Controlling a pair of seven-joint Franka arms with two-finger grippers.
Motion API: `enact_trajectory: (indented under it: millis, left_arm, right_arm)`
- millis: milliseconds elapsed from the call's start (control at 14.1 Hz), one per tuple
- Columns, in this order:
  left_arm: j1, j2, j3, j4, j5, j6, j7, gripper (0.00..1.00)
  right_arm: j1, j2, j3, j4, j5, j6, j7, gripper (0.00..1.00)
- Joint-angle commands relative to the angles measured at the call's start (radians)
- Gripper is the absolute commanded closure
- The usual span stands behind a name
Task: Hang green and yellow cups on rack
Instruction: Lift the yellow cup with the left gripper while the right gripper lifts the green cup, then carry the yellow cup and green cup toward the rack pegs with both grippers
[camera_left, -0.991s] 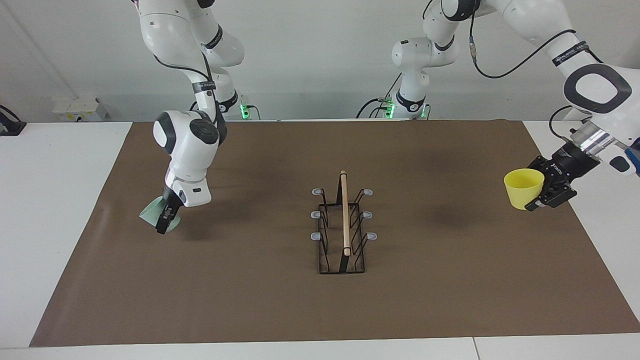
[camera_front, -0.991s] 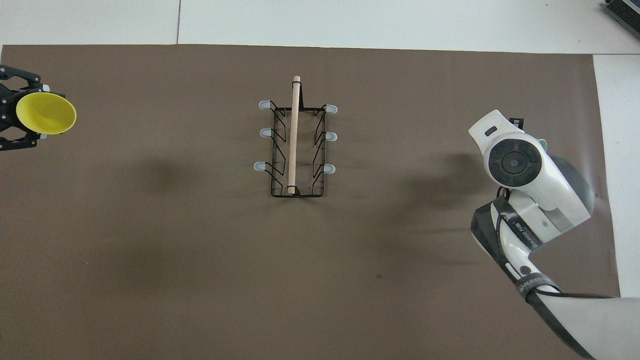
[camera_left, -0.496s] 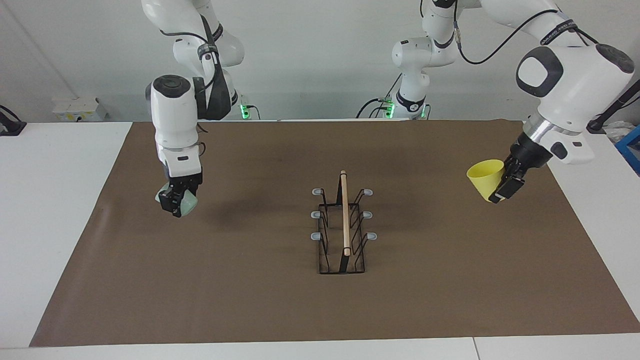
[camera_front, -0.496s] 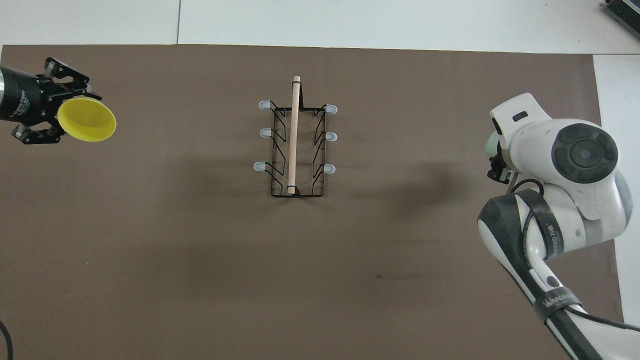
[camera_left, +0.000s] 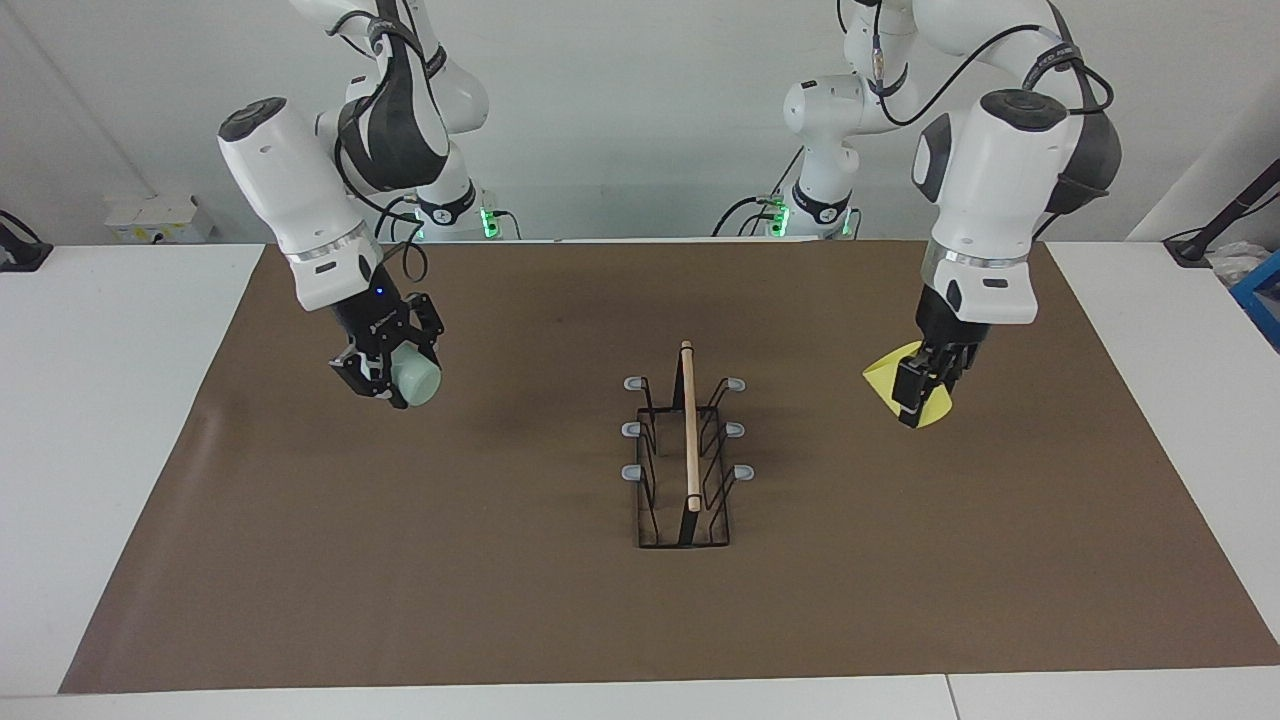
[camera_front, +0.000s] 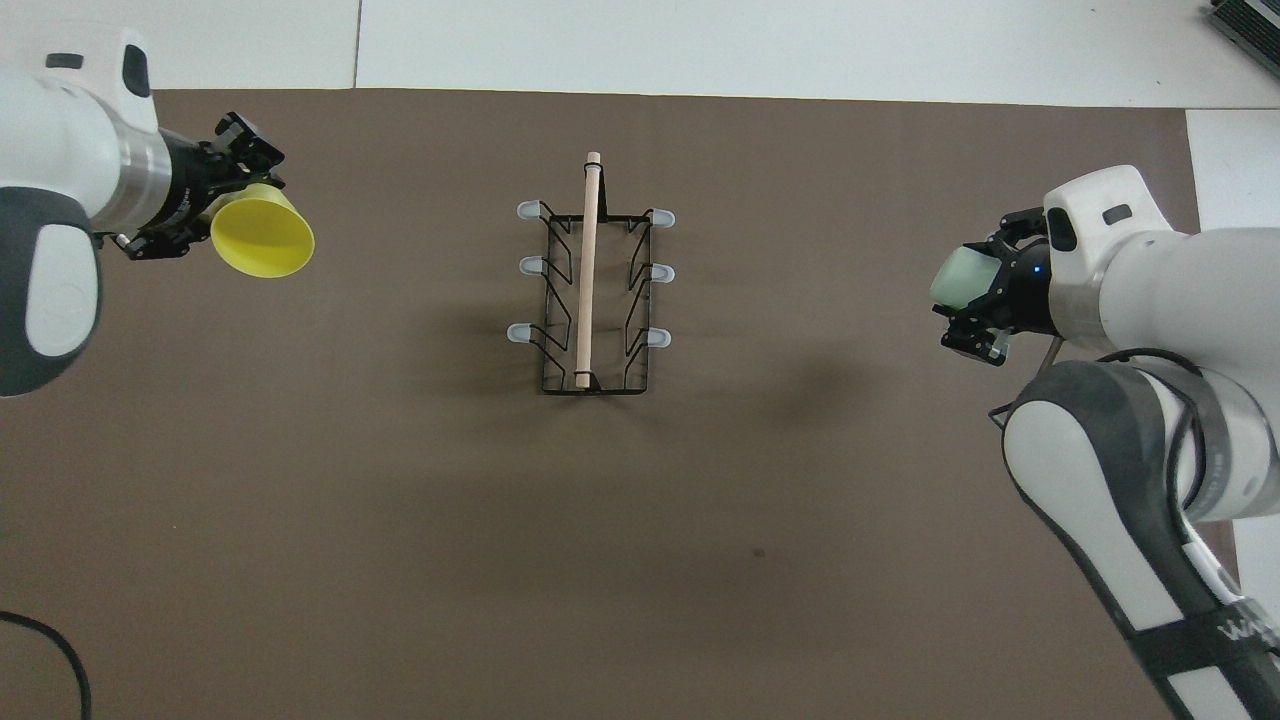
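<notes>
1. No brand or label could be read; the band lettering on the arms was too small to make out.
2. Right gripper (camera_left: 383, 375) hung over the brown mat (camera_left: 560, 620) toward the right arm's end, clamped on the pale mint green tapered plastic cup (camera_left: 418, 381), which lay tipped on its side, its closed base turned toward the rack.
3. The narrow black wire rack with a light wooden rod (camera_left: 688, 450) stood mid-mat, its long axis running toward and away from the robots, grey-tipped prongs splayed to both sides, all bare.
4. Left gripper (camera_left: 925, 385) was over the mat toward the left arm's end, clenched on the bright yellow tapered plastic cup (camera_front: 262, 233), tipped, its wide mouth aimed at the rack.
</notes>
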Motion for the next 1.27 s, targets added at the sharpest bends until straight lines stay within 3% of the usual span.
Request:
enact_trajectory:
  millis: [0, 212, 425, 566, 991, 1204]
  left_arm:
    - [0.008, -0.063, -0.033, -0.155, 0.038, 0.229, 0.009, 1.0]
    - [0.008, -0.088, -0.067, -0.251, 0.141, 0.395, -0.004, 1.0]
    - [0.003, -0.121, -0.087, -0.328, 0.242, 0.485, -0.068, 1.0]
    - [0.003, -0.146, -0.096, -0.383, 0.428, 0.538, -0.265, 1.0]
    - [0.006, -0.166, -0.136, -0.394, 1.103, 0.498, -1.067, 1.0]
    - [0.008, -0.164, -0.189, -0.4, 1.228, 0.396, -1.232, 1.0]
  right_arm:
    - [-0.017, -0.018, 0.007, 0.0, 0.203, -0.01, -0.102, 0.71]
    - [-0.028, -0.04, 0.002, -0.011, 0.51, -0.043, -0.312, 0.72]
    - [-0.037, -0.052, 0.002, -0.017, 0.669, -0.085, -0.418, 0.72]
    - [-0.037, -0.075, 0.001, -0.043, 0.82, -0.094, -0.504, 0.72]
    - [-0.024, -0.119, 0.002, -0.204, 1.245, -0.142, -0.858, 0.74]
    - [0.031, -0.095, 0.002, -0.251, 1.452, -0.146, -1.017, 0.74]
